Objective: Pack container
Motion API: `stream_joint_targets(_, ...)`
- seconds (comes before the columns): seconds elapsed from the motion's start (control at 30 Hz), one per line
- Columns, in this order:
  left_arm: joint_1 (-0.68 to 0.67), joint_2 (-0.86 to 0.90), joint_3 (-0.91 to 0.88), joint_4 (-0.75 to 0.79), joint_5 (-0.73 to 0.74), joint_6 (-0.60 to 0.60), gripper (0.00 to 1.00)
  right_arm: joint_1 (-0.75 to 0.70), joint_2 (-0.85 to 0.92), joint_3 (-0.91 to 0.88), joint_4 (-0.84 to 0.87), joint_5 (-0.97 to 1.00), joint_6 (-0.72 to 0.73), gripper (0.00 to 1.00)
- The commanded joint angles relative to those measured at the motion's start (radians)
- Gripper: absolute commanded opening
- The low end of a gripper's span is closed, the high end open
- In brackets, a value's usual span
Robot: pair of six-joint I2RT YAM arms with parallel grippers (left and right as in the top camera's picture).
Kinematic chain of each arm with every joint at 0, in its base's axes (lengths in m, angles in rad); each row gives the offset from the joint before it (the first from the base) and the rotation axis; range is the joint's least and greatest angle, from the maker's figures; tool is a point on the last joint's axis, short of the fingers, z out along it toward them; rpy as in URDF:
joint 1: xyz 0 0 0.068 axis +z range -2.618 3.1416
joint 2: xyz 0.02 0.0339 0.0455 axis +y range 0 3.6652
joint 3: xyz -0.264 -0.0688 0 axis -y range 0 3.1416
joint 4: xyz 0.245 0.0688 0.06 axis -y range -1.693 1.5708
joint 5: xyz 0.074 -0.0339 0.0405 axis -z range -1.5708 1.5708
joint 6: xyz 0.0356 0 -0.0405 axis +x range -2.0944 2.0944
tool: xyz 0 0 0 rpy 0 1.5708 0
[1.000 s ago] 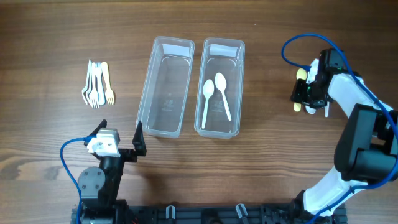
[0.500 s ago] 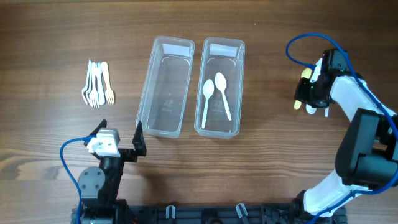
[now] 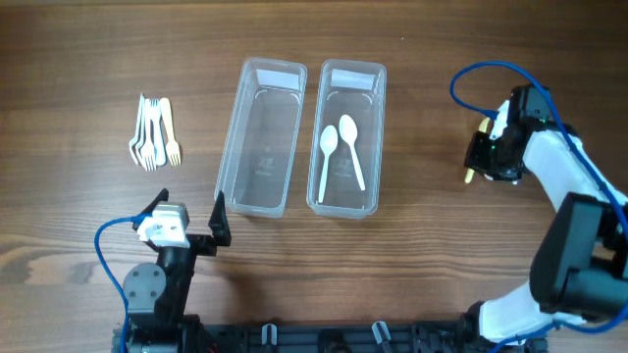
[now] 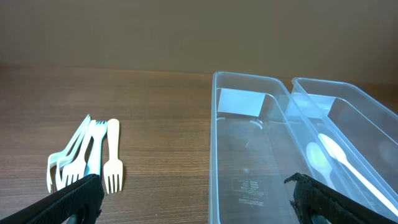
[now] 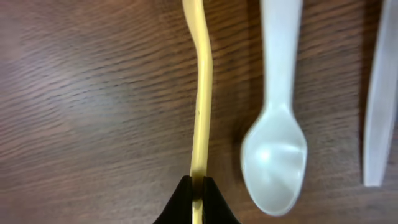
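Two clear containers stand side by side mid-table. The left container (image 3: 259, 137) (image 4: 249, 155) is empty. The right container (image 3: 345, 191) (image 4: 348, 118) holds two white spoons (image 3: 339, 147). My right gripper (image 3: 488, 155) (image 5: 197, 193) is at the far right, shut on the thin handle of a yellow spoon (image 5: 201, 106); its bowl is seen edge-on. A white spoon (image 5: 277, 143) lies on the table just beside it. My left gripper (image 3: 186, 221) (image 4: 196, 202) is wide open and holds nothing, near the front edge, facing the containers.
A pile of white and cream forks (image 3: 154, 132) (image 4: 87, 158) lies on the wood left of the containers. Another white utensil (image 5: 379, 93) lies at the right edge of the right wrist view. A blue cable (image 3: 471, 83) loops above the right arm.
My right gripper has shut on the yellow spoon's handle and shifted slightly to the right. The left arm has not moved.
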Motion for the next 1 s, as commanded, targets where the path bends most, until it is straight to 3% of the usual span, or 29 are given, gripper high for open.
stream_joint_targets(0.0, 0.006, -0.007, -0.006, 0.003, 0.012, 0.02, 1.0, 0.006, -0.085, -0.003, -0.01, -0.022, -0.014, 0.04)
stream_joint_targets(0.23, 0.006, -0.007, -0.006, 0.003, 0.012, 0.02, 1.0, 0.006, -0.106, -0.008, -0.023, -0.022, -0.013, 0.04)
stream_joint_targets(0.27, 0.006, -0.007, -0.006, 0.003, 0.012, 0.02, 1.0, 0.006, -0.106, -0.011, -0.026, -0.022, -0.013, 0.07)
stream_joint_targets(0.33, 0.006, -0.007, -0.006, 0.003, 0.012, 0.02, 1.0, 0.006, -0.105, -0.024, -0.027, -0.022, -0.01, 0.31)
stream_joint_targets(0.37, 0.006, -0.007, -0.006, 0.003, 0.011, 0.02, 1.0, 0.006, -0.105, -0.036, -0.032, -0.022, -0.008, 0.34)
stream_joint_targets(0.63, 0.006, -0.007, -0.006, 0.003, 0.012, 0.02, 1.0, 0.006, -0.105, -0.194, 0.065, -0.022, 0.04, 0.36)
stream_joint_targets(0.97, 0.006, -0.007, -0.006, 0.003, 0.012, 0.02, 1.0, 0.006, -0.101, -0.223, 0.154, -0.021, 0.066, 0.36)
